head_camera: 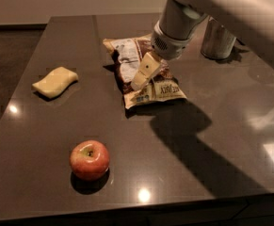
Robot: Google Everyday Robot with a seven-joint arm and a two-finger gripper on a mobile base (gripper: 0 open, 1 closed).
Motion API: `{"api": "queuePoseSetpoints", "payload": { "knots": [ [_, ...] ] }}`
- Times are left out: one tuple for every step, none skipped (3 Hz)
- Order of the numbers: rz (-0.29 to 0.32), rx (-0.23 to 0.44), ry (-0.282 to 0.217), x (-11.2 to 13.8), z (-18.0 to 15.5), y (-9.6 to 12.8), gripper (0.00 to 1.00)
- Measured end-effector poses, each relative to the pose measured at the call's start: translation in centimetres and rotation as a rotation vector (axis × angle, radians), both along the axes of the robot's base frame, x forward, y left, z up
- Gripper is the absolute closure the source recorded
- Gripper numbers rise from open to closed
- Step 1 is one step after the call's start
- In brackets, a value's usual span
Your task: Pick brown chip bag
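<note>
The brown chip bag [161, 89] lies flat on the dark table [212, 140], behind the middle. It is crinkly, with a dark brown middle, a white patch and tan ends with dark lettering. My gripper [143, 79] reaches down from the upper right and hangs over the middle of the bag, close to its surface or touching it. The arm covers part of the bag's right side.
A pale yellow sponge [55, 81] lies at the left. A red apple [89, 159] stands near the front edge. A silver can [217, 39] stands at the back right behind my arm. The table's front edge runs along the bottom.
</note>
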State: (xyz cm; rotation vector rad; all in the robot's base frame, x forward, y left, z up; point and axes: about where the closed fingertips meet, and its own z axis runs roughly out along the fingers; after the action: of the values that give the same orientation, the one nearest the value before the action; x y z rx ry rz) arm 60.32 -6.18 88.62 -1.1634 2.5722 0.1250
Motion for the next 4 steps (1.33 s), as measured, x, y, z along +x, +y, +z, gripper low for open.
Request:
{"api": "queuePoseSetpoints", "payload": {
  "knots": [
    [-0.079, 0.006, -0.014, 0.8, -1.4, 0.0, 0.0],
    [-0.114, 0.017, -0.016, 1.2, -2.5, 0.9, 0.0],
    [-0.108, 0.051, -0.005, 1.2, -2.9, 2.7, 0.0],
    [-0.1, 0.076, 0.012, 1.2, -3.1, 3.9, 0.17]
  ]
}}
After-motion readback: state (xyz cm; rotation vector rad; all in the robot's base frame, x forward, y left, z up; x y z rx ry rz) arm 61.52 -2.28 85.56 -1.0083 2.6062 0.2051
